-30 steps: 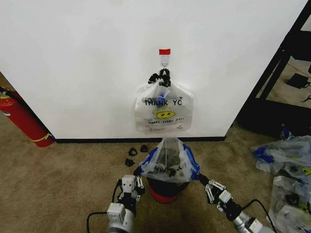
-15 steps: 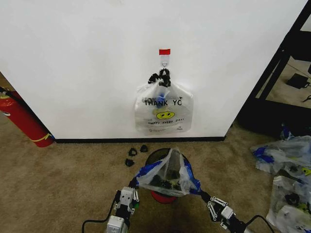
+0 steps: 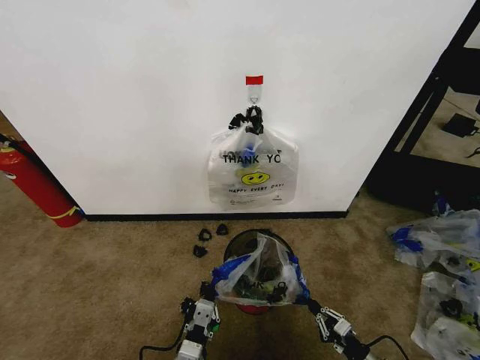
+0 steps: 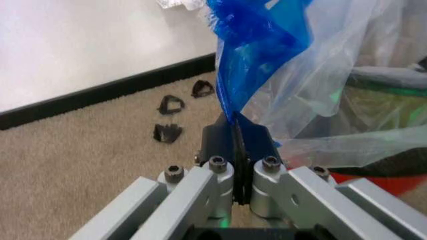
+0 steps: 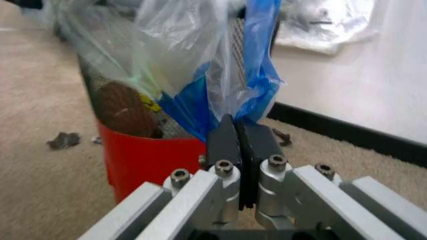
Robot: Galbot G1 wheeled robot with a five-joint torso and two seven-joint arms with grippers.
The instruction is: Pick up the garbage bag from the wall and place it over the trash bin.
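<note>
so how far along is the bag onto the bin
Done: one garbage bag is off the wall; another hangs on the hook. In hand: the left gripper and right gripper each pinch a blue handle strip, holding the bag spread at the trash bin, near side. Left: its far rim is bare mesh, so the mouth isn't over the bin yet.

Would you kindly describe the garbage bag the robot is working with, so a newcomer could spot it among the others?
Start at the white wall and drop to the trash bin on the carpet before it. The garbage bag is stretched over the bin between the left gripper and right gripper, each shut on a blue handle. Unlike the hanging bag, it is off the hook.
</note>
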